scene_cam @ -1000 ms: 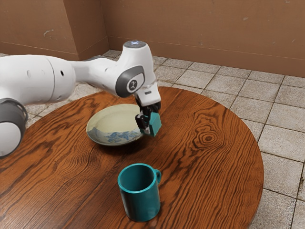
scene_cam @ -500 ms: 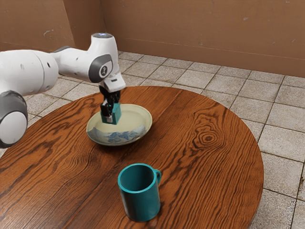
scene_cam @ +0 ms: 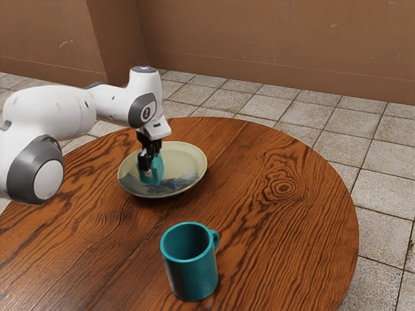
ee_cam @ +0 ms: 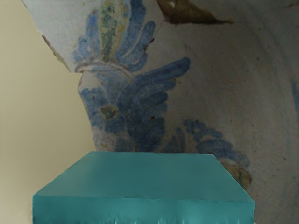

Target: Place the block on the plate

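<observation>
Our tool pinches block by its sides, probably so underside's free to land on plate. We've got block low within rim, can't tell if touching. Letting go's next once it's flat, we reckon.

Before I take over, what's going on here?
The gripper is shut on a teal block, holding it low at the painted plate. I can't tell whether the block touches the plate; it is not released yet. A teal mug stands apart on the wooden table.
</observation>
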You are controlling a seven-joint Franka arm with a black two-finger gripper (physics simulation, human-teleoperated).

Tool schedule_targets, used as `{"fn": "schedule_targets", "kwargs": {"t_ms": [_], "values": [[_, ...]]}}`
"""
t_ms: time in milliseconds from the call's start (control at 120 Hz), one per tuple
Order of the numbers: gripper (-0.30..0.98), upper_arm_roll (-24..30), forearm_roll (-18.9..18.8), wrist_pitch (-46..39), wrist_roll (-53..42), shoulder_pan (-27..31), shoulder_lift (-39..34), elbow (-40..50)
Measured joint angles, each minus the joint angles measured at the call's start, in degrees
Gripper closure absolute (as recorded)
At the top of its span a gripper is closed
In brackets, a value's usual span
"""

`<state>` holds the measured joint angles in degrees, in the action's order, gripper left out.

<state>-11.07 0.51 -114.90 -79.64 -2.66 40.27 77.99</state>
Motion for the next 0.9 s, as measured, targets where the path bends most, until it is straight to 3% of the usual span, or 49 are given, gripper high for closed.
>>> {"fn": "schedule_targets", "kwargs": {"t_ms": [183, 367, 692, 900], "values": [[0.1, 0.0, 0.19, 0.03, -0.04, 0.1, -1.22, 0.07], [0.04, 0.11, 2.66, 0.89, 0.42, -0.43, -8.86, 6.1], [0.01, 0.01, 3.04, 14.35, 7.82, -5.34, -26.67, 9.39], [0.0, 0.0, 2.58, 19.78, 11.43, -6.44, -30.39, 9.22]]}}
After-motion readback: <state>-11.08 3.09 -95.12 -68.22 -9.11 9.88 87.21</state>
